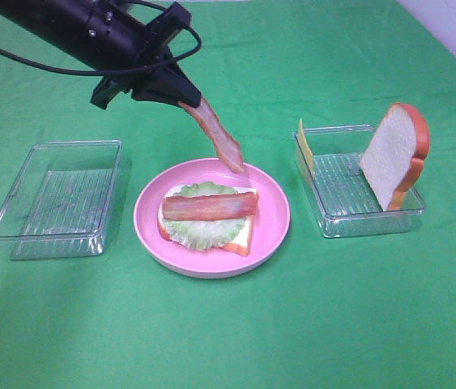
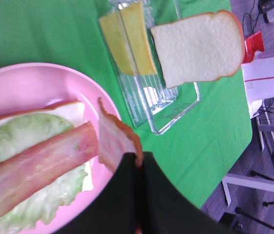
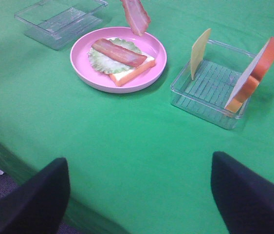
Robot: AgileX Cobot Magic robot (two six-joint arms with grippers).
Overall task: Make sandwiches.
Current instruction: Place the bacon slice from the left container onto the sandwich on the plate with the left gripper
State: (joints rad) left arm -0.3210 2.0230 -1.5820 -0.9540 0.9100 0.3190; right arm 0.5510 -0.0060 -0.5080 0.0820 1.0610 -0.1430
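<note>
left gripper [image 1: 181, 99] pinches bacon strip [image 1: 220, 139] — dangling over pink plate [image 1: 211, 267].

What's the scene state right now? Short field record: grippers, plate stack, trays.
left gripper: shut on held bacon, which hangs with its tip at the far rim of the plate
right gripper: open, holding nothing, back from the plate
plate stack: base bread, lettuce, laid bacon on top
right tray: cheese leaning on one end wall, spare bread standing at the opposite end
left tray: left of plate
not yet stacked: held bacon, cheese, spare bread
</note>
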